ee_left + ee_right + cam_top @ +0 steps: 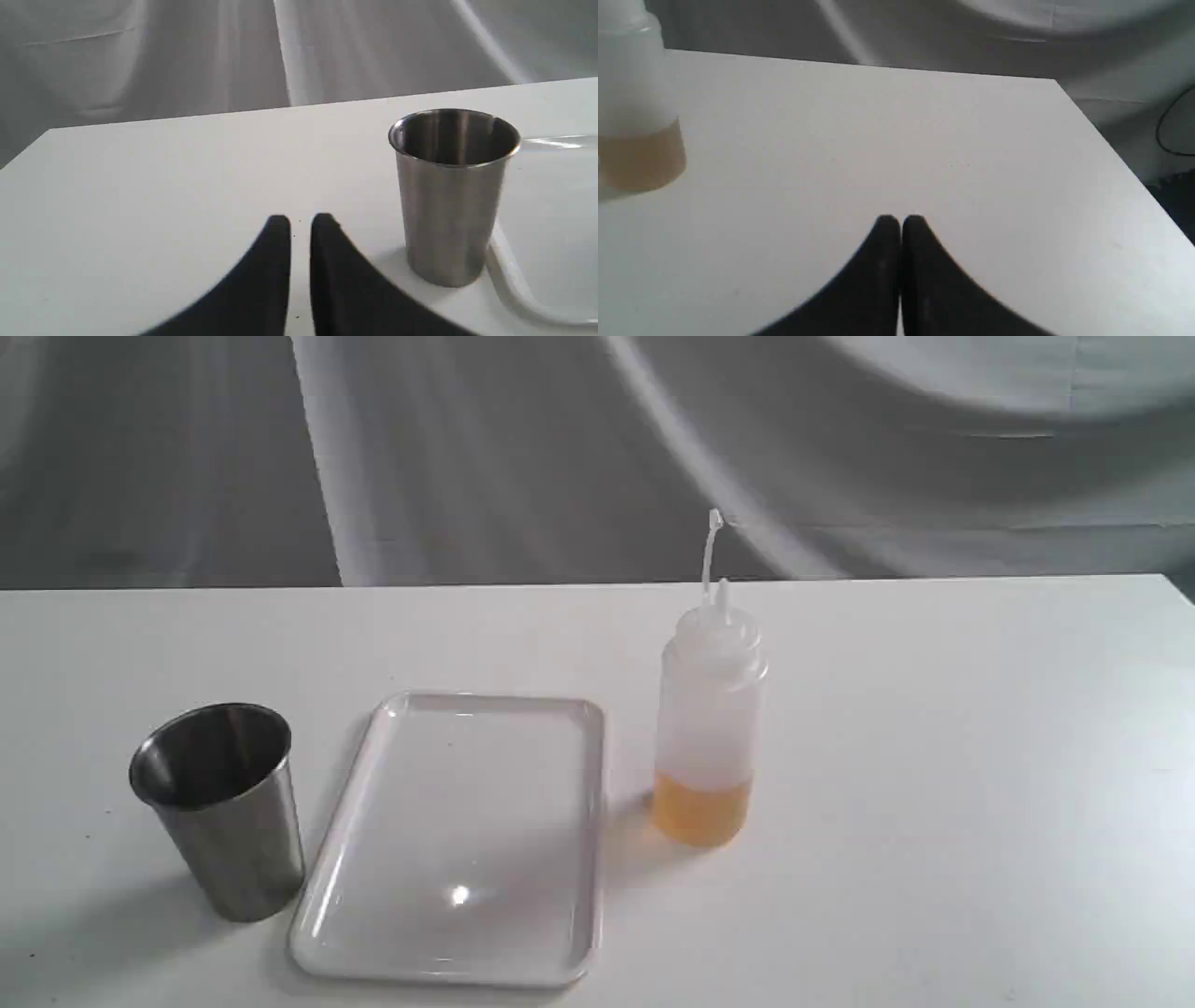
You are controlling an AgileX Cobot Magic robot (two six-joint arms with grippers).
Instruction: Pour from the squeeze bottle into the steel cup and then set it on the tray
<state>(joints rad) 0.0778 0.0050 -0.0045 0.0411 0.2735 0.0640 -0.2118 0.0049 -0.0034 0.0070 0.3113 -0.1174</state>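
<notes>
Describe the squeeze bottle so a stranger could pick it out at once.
On the white table, find the flat white tray. The squeeze bottle stands upright beside it, opposite the steel cup. It alone is translucent, holding orange-yellow liquid.

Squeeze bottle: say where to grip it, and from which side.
Grip the squeeze bottle at its straight middle, above the liquid, below the shoulder. Bring the right gripper in level from the open side away from the tray: it stands upright, its nozzle too thin.
</notes>
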